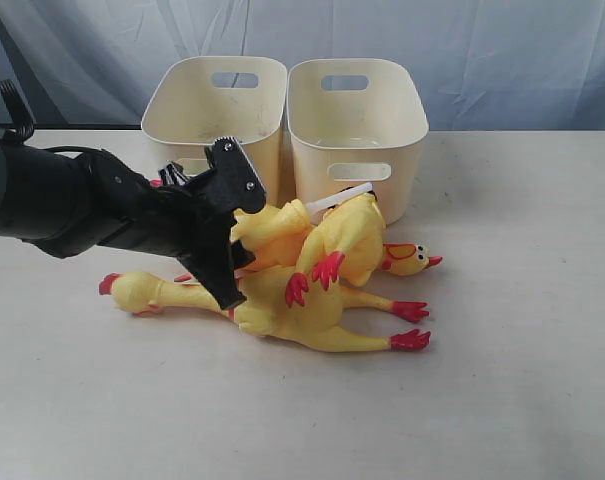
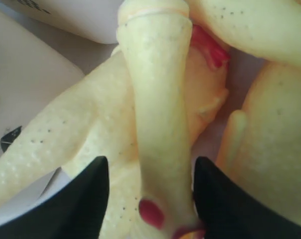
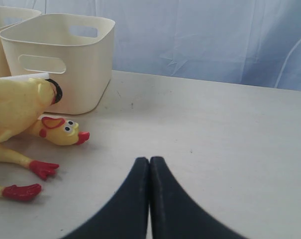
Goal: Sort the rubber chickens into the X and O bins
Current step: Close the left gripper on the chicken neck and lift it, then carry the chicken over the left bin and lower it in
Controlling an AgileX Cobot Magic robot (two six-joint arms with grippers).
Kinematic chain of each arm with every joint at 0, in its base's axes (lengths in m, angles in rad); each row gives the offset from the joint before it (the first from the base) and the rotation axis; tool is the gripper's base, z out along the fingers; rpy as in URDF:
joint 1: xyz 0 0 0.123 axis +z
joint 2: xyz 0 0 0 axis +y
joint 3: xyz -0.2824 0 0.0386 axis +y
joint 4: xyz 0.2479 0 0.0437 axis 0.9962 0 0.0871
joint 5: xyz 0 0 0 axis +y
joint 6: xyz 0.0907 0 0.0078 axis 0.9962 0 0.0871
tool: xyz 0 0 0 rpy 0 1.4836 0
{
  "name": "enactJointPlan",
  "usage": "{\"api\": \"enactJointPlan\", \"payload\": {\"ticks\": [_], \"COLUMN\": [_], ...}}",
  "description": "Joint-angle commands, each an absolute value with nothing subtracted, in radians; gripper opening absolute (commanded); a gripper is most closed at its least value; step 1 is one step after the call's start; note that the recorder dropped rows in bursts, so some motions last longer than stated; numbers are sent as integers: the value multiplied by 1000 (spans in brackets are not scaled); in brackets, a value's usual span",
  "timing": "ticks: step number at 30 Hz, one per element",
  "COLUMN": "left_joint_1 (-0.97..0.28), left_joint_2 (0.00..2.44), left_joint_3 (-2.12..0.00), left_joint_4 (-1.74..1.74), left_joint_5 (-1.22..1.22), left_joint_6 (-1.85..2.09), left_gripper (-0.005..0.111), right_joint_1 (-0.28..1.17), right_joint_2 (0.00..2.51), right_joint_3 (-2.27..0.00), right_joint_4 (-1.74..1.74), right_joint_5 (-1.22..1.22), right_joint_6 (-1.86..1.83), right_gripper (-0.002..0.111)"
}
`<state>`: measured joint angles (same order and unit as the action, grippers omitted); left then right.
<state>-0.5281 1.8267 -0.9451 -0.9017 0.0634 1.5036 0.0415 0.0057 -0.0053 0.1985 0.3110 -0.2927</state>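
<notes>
Centrally piled chickens, with the left gripper astride one neck

Left of the chicken pile (image 1: 312, 290), the black left arm (image 1: 72, 205) reaches in. The left gripper (image 2: 151, 167) is parted, its fingers (image 2: 90, 199) on either side of one yellow neck, with a gap showing on one side. Within the pile, a long rubber chicken (image 1: 182, 295) lies with its comb leftward and red feet rightward. A second chicken (image 1: 357, 240) lies on top of another, whose beak points right. Just behind the pile stand the left bin (image 1: 214, 110) and the right bin (image 1: 357, 120), side by side. A black curved mark (image 3: 56, 92) on the right bin's near wall is half covered by a chicken and cannot be read as a letter. The left bin's near wall is partly hidden by the gripper. Right of the pile, open table (image 1: 522, 380) runs to its rear edge. The right gripper (image 3: 149, 172) hangs over that stretch, fingers pressed together, holding nothing.
</notes>
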Motion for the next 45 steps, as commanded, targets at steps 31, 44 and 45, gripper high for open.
{"api": "enactJointPlan", "payload": {"ticks": [31,44,45], "left_joint_1": [-532,-528,-528], "left_joint_2": [1622,1565,1567], "left_joint_3": [-948,-977,-991], "left_joint_4": [-882,-900,-900], "left_joint_5": [171,-110,-110], "left_joint_6": [1492,1492,1492], "left_gripper": [0,0,0], "right_joint_1": [37,37,37], "right_joint_2": [0,0,0], "right_joint_3": [0,0,0], "right_joint_4": [200,200,200], "right_joint_5": [304,304,304], "right_joint_6": [-291,-291,-291], "right_gripper": [-1,-1,-1]}}
